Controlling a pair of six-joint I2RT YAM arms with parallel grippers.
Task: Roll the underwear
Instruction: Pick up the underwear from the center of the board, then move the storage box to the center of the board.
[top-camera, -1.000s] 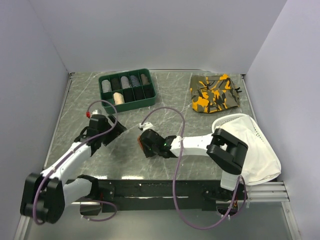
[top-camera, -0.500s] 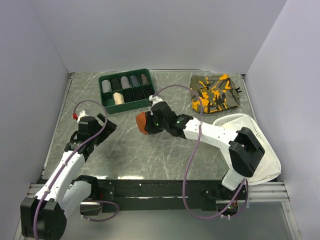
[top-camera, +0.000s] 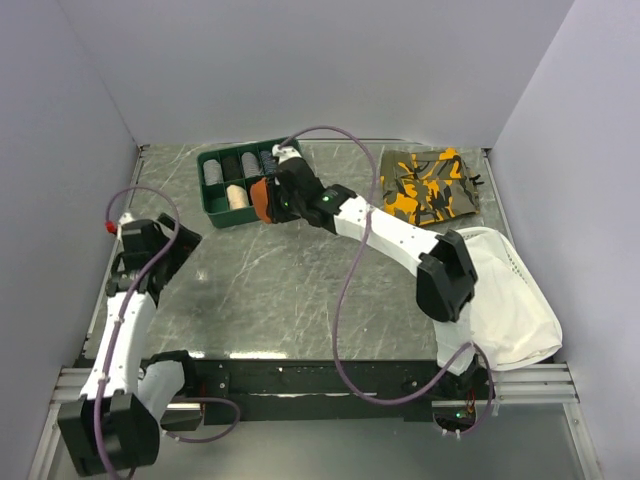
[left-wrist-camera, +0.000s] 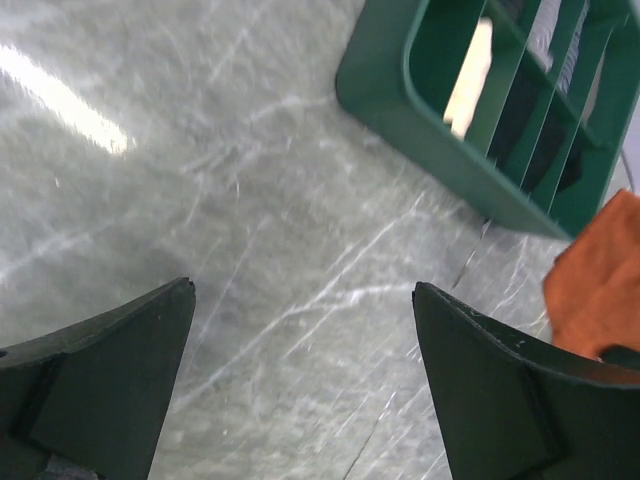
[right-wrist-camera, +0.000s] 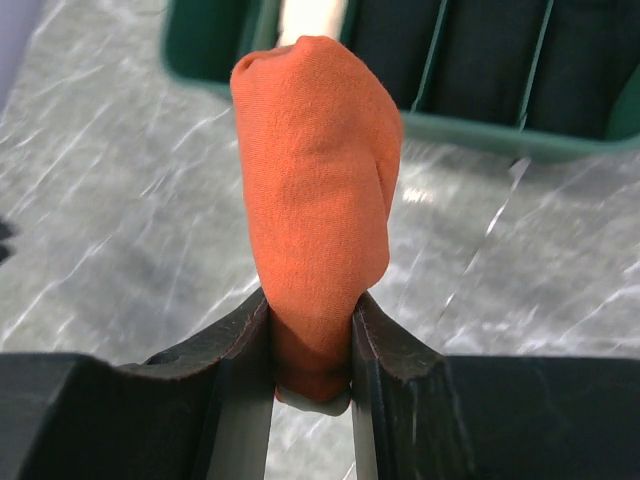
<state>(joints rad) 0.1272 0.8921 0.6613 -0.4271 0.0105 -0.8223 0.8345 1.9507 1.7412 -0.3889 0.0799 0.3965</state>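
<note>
A rolled bundle of rust-orange underwear (right-wrist-camera: 315, 200) is pinched between the closed fingers of the right end effector (right-wrist-camera: 310, 325), held at the front edge of a green divided tray (top-camera: 240, 215) toward the back of the tabletop (top-camera: 270, 290); whether the cloth touches the tray cannot be told. The left end effector (left-wrist-camera: 302, 288) hangs over bare surface near the left edge, jaws spread wide and holding nothing. The tabletop is grey stone-patterned with pale veins and carries a bright streak of reflected light (left-wrist-camera: 60, 95). Plain pale walls (top-camera: 320, 70) close it in at the back and on both sides. An orange-and-olive camouflage garment (top-camera: 430, 185) lies folded at the back right, and a large white cloth (top-camera: 505, 300) drapes over the right near corner.
</note>
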